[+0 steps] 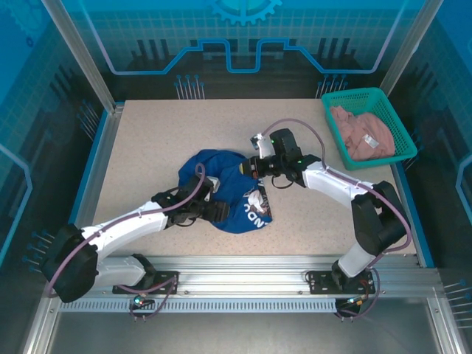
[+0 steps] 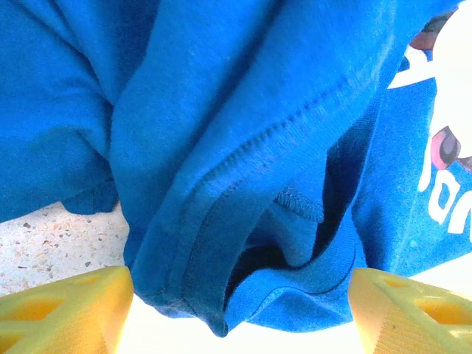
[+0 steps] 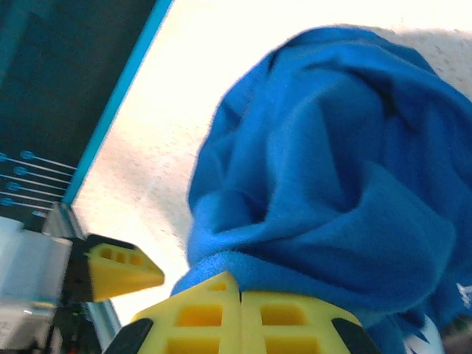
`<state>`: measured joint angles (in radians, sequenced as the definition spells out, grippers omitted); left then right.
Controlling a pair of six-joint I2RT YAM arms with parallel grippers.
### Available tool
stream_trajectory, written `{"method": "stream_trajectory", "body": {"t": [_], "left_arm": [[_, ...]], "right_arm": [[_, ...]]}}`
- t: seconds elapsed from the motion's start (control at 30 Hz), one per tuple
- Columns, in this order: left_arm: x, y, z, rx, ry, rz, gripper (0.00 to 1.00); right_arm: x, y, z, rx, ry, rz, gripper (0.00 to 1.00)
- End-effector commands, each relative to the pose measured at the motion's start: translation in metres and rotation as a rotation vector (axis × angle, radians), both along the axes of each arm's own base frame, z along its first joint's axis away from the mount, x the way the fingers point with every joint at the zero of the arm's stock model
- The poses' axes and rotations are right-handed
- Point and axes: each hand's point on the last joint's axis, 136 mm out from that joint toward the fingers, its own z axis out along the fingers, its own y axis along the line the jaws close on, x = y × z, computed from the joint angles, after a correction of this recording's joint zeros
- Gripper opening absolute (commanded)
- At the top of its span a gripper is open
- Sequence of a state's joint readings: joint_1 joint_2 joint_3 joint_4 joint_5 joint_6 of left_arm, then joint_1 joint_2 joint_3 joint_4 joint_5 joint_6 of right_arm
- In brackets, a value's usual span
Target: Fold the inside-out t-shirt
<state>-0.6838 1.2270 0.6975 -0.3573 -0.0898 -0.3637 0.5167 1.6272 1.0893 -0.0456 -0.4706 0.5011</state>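
1. The left claw [image 1: 219, 212] stands open at the near side of the t-shirt [image 1: 221, 181], low over the surface [image 1: 162, 140].
2. From the left wrist, that claw [image 2: 240, 310] has its two yellow fingers [image 2: 66, 310] set wide apart. A stitched hem of the t-shirt [image 2: 221, 147] droops between them, unclamped.
3. The right claw [image 1: 251, 168] is closed at the far right edge of the t-shirt, reaching in from the right.
4. From the right wrist, the claw [image 3: 240, 313] shows its yellow fingers [image 3: 199, 317] pressed flat together. A thick roll of the t-shirt [image 3: 324, 169] shows just beyond their tips.
5. The t-shirt is royal blue and lies crumpled in a heap near the middle of the surface, between the two claws.
6. Pale printed lettering [image 1: 256, 210] shows on the near right part of the heap. The left wrist view catches it too [image 2: 442, 199], off to the right.
7. Apart from a white and brown printed figure beside the lettering, the rest of the visible cloth is plain blue, bunched in deep folds.
8. A green basket [image 1: 354, 94] sits at the far right corner of the surface, well apart from the t-shirt.
9. A pinkish garment [image 1: 365, 133] lies bundled inside the basket.
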Motion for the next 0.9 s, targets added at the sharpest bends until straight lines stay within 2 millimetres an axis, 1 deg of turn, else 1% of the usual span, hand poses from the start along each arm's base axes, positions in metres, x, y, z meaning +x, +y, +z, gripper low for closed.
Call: {"method": "stream_trajectory", "body": {"t": [0.0,0.07,0.17,0.23,0.33,0.43,0.5,0.6,0.7,0.8,0.87], "left_arm": [[-0.003,-0.004,0.006,-0.037,-0.014,-0.019,0.79],[-0.004,-0.007,0.008,-0.050,-0.016,-0.030,0.79],[-0.002,-0.003,0.006,-0.030,-0.016,-0.017,0.80],[0.000,-0.001,0.005,-0.016,-0.021,-0.004,0.84],[0.005,-0.004,0.004,-0.013,-0.020,0.003,0.88],[0.011,-0.011,0.000,-0.025,-0.005,0.009,0.87],[0.013,-0.016,-0.004,-0.029,0.013,0.008,0.84],[0.014,-0.027,-0.010,-0.068,0.044,-0.007,0.73],[0.015,-0.037,-0.014,-0.107,0.063,-0.012,0.59],[0.021,-0.050,-0.008,-0.170,0.047,-0.021,0.40],[0.028,-0.060,0.008,-0.237,0.019,-0.030,0.20]], "right_arm": [[0.007,0.017,0.054,0.138,-0.050,0.037,0.00],[0.014,0.020,0.063,0.153,-0.060,0.033,0.00],[0.025,0.028,0.071,0.175,-0.059,0.032,0.00],[0.034,0.034,0.072,0.191,-0.049,0.027,0.00],[0.044,0.040,0.074,0.200,-0.040,0.024,0.00],[0.052,0.043,0.073,0.203,-0.038,0.020,0.00],[0.057,0.044,0.072,0.201,-0.035,0.015,0.00],[0.062,0.045,0.070,0.198,-0.031,0.010,0.00],[0.069,0.047,0.068,0.193,-0.025,0.007,0.00],[0.076,0.050,0.063,0.166,-0.008,0.014,0.01],[0.077,0.047,0.060,0.113,-0.001,0.029,0.13]]}}
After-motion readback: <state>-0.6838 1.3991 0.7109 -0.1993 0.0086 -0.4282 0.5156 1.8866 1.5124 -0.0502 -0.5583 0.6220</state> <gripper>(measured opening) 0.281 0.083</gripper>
